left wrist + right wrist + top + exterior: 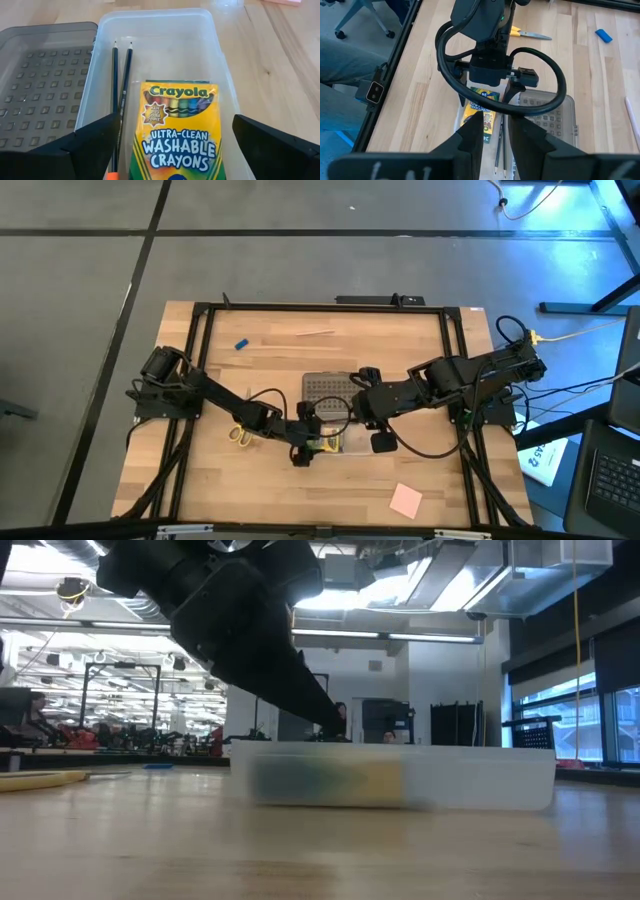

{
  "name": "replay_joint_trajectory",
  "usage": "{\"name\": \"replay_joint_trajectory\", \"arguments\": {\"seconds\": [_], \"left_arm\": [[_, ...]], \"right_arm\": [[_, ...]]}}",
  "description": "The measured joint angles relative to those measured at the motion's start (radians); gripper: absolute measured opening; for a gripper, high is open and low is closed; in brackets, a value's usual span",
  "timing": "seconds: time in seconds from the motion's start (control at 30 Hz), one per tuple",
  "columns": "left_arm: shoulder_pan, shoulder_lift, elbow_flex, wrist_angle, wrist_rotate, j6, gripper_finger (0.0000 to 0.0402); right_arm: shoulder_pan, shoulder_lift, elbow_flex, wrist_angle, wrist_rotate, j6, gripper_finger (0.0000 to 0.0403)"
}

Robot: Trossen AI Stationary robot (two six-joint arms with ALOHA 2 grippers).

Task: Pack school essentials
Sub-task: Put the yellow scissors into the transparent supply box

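The left gripper stands spread wide over the clear plastic case, released from the Crayola crayon box, which lies flat inside beside two pencils. The right gripper hovers nearby, fingers narrowly parted, empty.

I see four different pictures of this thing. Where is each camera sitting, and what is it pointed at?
High view: above the table, looking straight down; both arms show, meeting over the clear case.
Low view: at tabletop height, looking across at the case; one dark arm comes from above.
Left wrist view: on the left arm, facing down at the crayon box and pencils; own open fingers show.
Right wrist view: on the right arm, facing the left gripper.
All share the case.
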Motion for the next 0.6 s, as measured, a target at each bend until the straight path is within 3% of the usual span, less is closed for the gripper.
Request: {"name": "replay_joint_trajectory", "arguments": {"seconds": [0.2, 0.37, 0.6], "left_arm": [[0.000, -0.049, 0.000, -0.025, -0.014, 0.002, 0.0381], [-0.001, -0.136, 0.000, -0.144, -0.077, -0.015, 0.0381], [-0.020, -0.245, 0.000, -0.421, -0.119, -0.243, 0.0381]], "right_arm": [[0.000, 0.000, 0.000, 0.004, 0.000, 0.000, 0.0092], [0.000, 0.000, 0.000, 0.018, 0.000, 0.000, 0.0092], [0.000, 0.000, 0.000, 0.021, -0.001, 0.000, 0.0092]]}}
